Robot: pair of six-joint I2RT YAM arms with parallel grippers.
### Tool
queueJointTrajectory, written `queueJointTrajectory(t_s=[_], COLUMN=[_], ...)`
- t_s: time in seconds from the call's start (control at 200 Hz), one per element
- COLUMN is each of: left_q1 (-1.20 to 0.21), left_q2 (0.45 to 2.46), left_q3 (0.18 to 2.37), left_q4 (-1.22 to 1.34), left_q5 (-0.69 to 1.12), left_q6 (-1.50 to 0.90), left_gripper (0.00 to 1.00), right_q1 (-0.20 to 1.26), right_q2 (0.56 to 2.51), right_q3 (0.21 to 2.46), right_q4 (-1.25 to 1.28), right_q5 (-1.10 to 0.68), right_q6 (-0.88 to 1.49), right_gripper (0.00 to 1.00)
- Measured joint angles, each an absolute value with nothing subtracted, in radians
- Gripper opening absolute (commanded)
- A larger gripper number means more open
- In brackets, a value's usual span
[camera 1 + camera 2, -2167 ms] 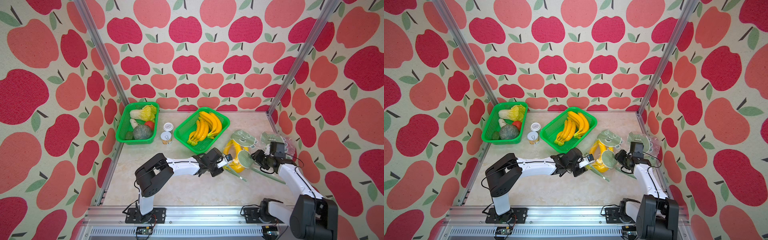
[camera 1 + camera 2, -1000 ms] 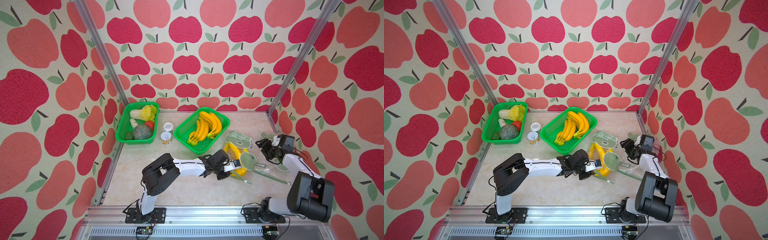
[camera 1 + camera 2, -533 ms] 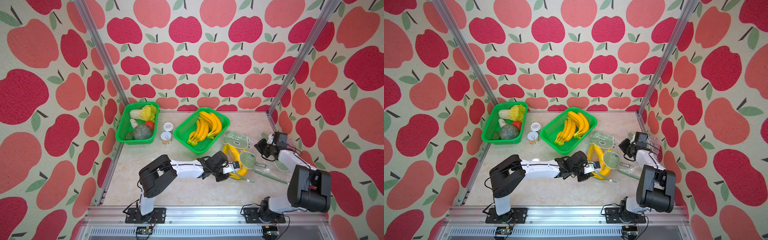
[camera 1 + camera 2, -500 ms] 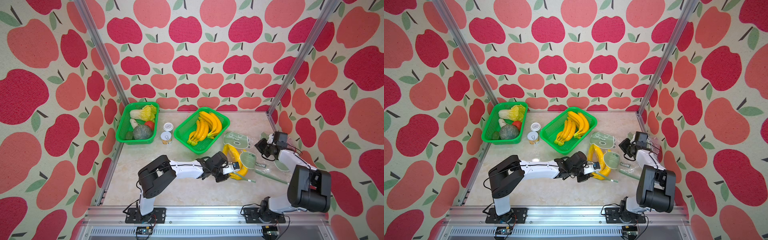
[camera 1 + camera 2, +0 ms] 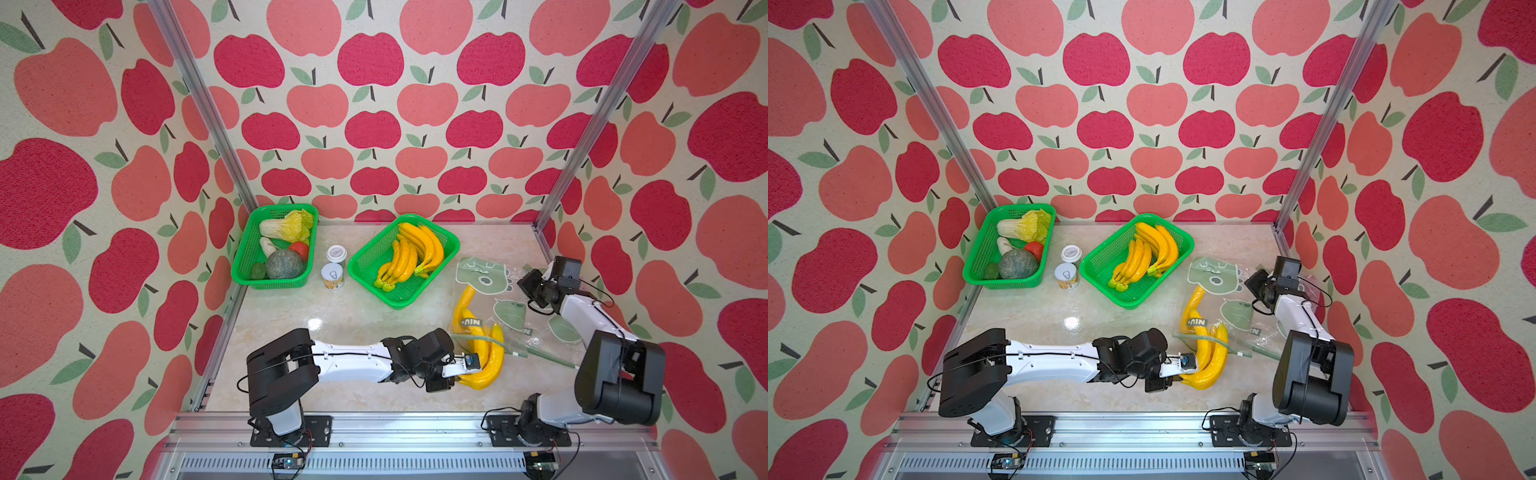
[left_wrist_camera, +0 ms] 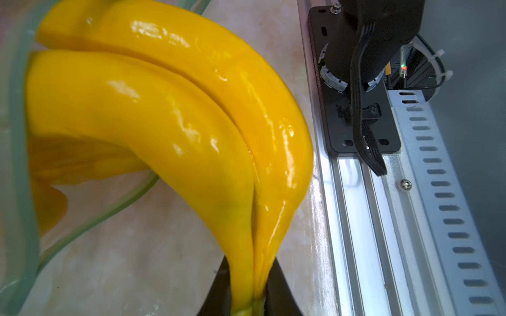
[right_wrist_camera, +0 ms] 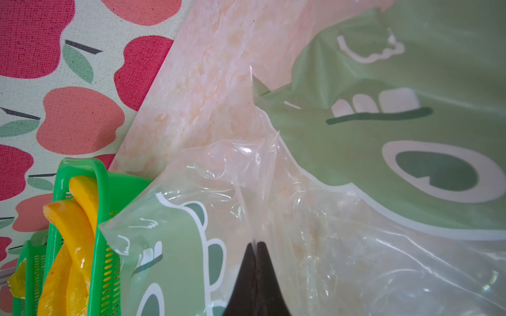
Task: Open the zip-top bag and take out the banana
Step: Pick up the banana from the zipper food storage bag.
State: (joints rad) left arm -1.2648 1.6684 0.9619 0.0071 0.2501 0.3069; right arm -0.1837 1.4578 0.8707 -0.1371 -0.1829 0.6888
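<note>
Centrally, the left gripper clamps the stem of a glossy yellow plastic banana bunch, which lies partly out of a clear zip-top bag printed with green cartoon faces. The right gripper pinches the bag's far film. Beneath lies a marbled beige desk, enclosed by apple-patterned walls.

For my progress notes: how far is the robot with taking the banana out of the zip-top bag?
Done: the zip-top bag is open at its mouth. In hand: the left hand grips the banana bunch by its stem, half outside, while the right hand pinches the bag's plastic. Left: the far ends lie inside; pull them free.
</note>
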Motion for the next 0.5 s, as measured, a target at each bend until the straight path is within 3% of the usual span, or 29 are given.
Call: queueJointTrajectory(t_s=[0.5], left_q1=[-1.356], left_q2=[1.515], left_q3=[0.928], left_q4=[-0.12], left_q5=[0.232], left_q6=[0.272], left_gripper=[0.13], right_q1=[-0.191], right_q2=[1.468], right_q3=[0.873], right_q4=[-0.143], right_q5=[-0.179], right_q6=[0.69], right_gripper=[0.0])
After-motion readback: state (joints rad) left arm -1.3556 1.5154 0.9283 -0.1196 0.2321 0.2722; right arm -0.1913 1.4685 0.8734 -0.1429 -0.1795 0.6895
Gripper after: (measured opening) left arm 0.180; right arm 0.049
